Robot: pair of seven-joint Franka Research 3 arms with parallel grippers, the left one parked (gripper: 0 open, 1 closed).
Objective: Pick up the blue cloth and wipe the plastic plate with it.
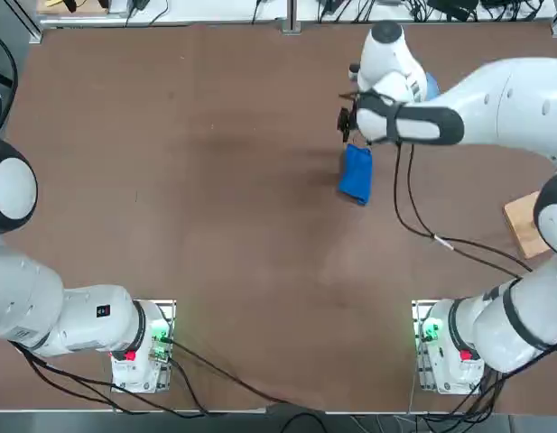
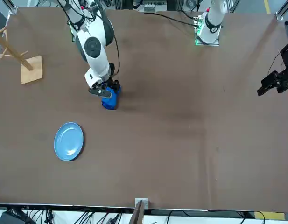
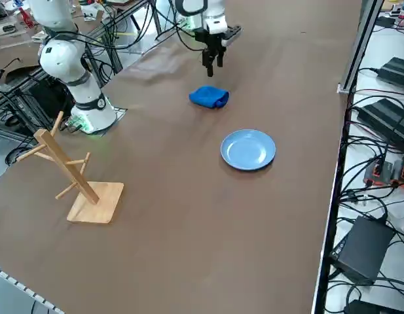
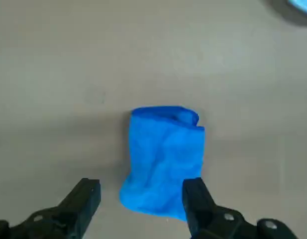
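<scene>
The blue cloth (image 1: 356,173) (image 2: 108,99) (image 3: 209,97) (image 4: 163,159) lies crumpled and folded on the brown table. My right gripper (image 1: 346,122) (image 2: 101,91) (image 3: 210,69) (image 4: 142,189) hangs open a little above the cloth's near end, fingers pointing down, nothing between them. One finger (image 4: 194,191) stands over the cloth's edge, the other (image 4: 88,193) over bare table beside it. The light blue plastic plate (image 2: 69,141) (image 3: 248,149) rests flat and bare a short way from the cloth, towards the table's far right; the arm mostly hides it in the top view.
A wooden peg rack (image 1: 528,225) (image 2: 22,60) (image 3: 77,176) stands on its square base at the table's right edge, nearer the arm's base. Black cables (image 1: 422,225) hang from the right arm above the table.
</scene>
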